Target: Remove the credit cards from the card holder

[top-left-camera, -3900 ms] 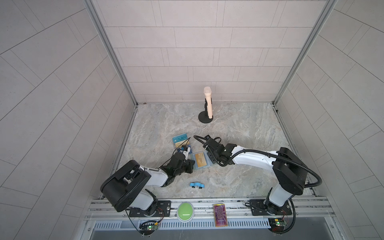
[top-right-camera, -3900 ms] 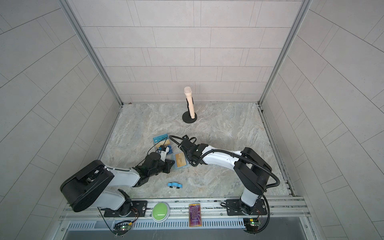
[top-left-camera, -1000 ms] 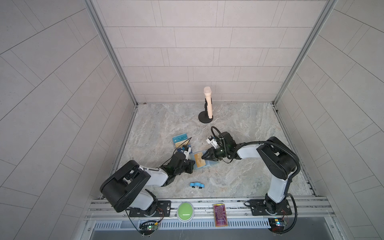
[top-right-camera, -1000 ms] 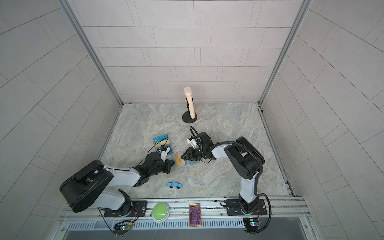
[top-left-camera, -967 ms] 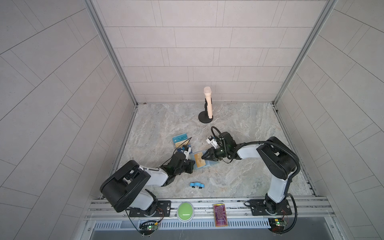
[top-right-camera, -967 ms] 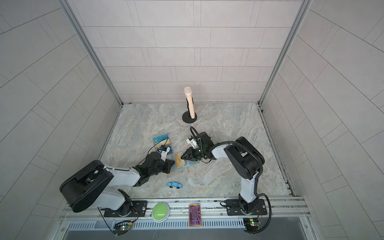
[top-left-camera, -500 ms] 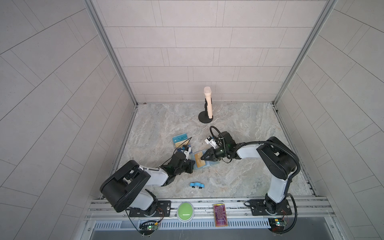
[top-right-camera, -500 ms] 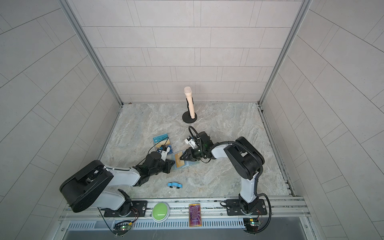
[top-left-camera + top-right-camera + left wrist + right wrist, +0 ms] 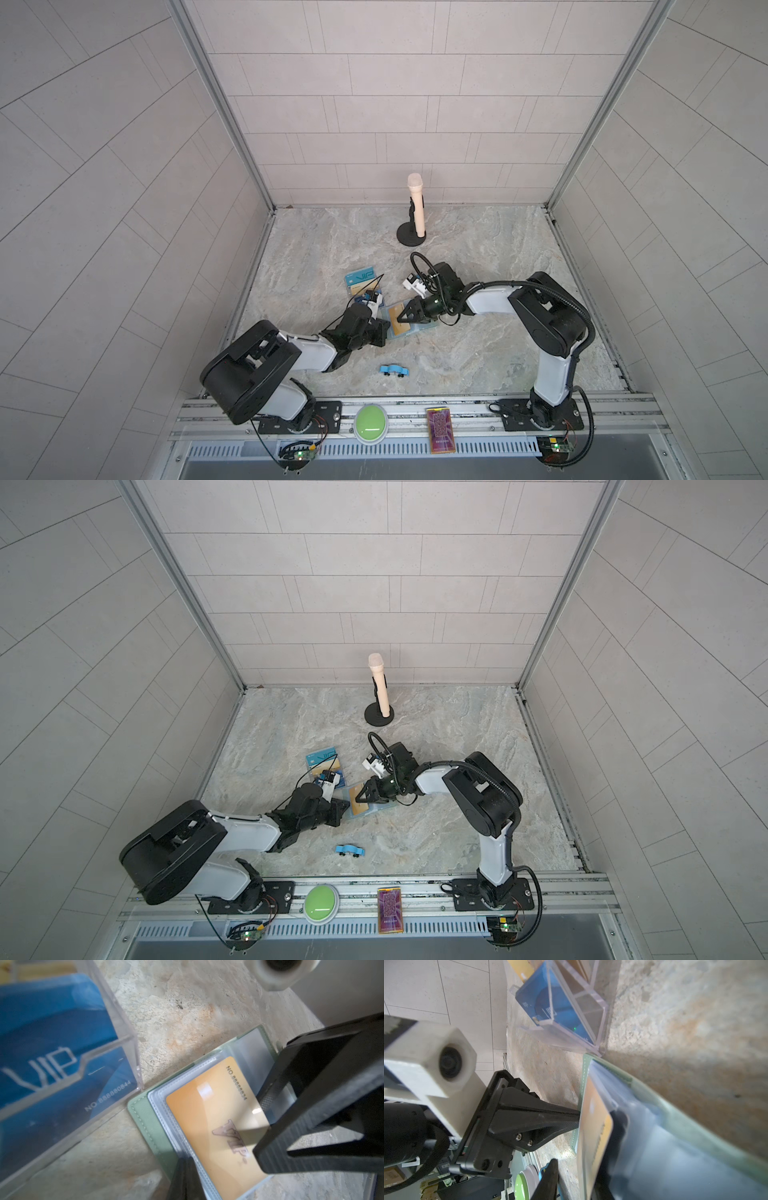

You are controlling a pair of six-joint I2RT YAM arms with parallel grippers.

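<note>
Pinning the card holder with our left gripper pressed together, we spread our right gripper astride the sleeved tan card; seemingly no card is out yet.

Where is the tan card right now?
In a top view the tan card lies near the table's middle, in a clear sleeve of the open card holder, with the left claw at its left and the right claw's tips over it.

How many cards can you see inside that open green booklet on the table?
1: a tan plastic card showing at the top clear sleeve page of the open mint-green card holder. Others may lie hidden in the sleeves beneath.
</note>
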